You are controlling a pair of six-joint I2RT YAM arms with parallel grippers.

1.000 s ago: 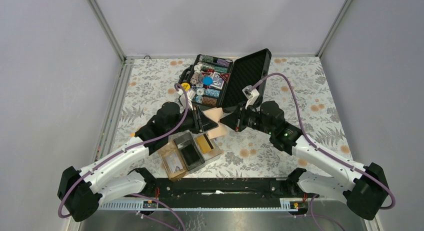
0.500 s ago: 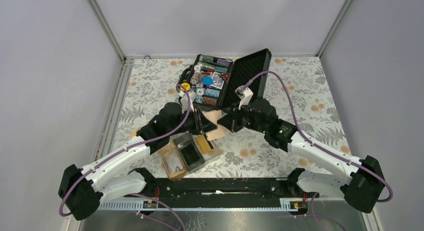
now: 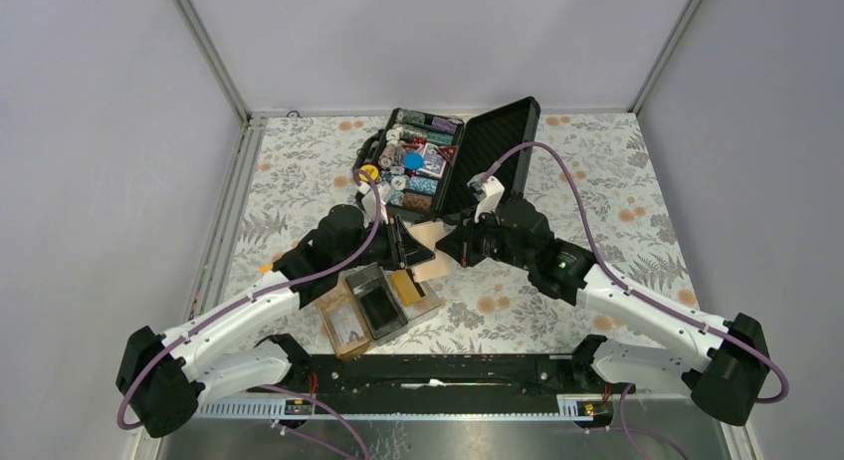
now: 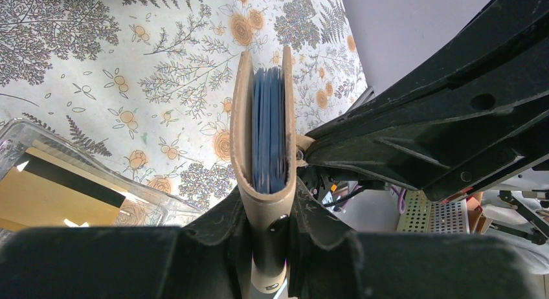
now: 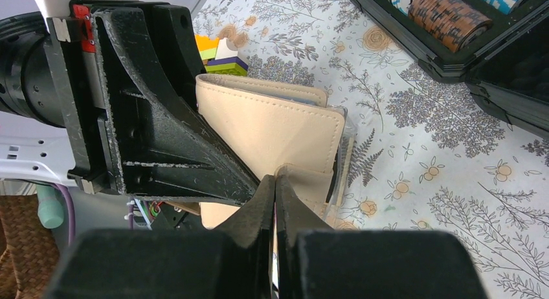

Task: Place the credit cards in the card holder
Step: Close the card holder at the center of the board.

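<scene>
While the left jaws clamp a beige wallet by its fold, right jaws pinched closed on the wallet's lower flap, blue plastic sleeves showing inside, one gold credit card lying in an end compartment of the plastic tray, on the floral worktop

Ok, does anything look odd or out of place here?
Only the black chip case: open, its chips jumbled. Otherwise the left pincer and right pincer grip the beige wallet, and one gold card sits in the plastic tray.

plain grey walls enclose a table covered by floral-print cloth.
</scene>
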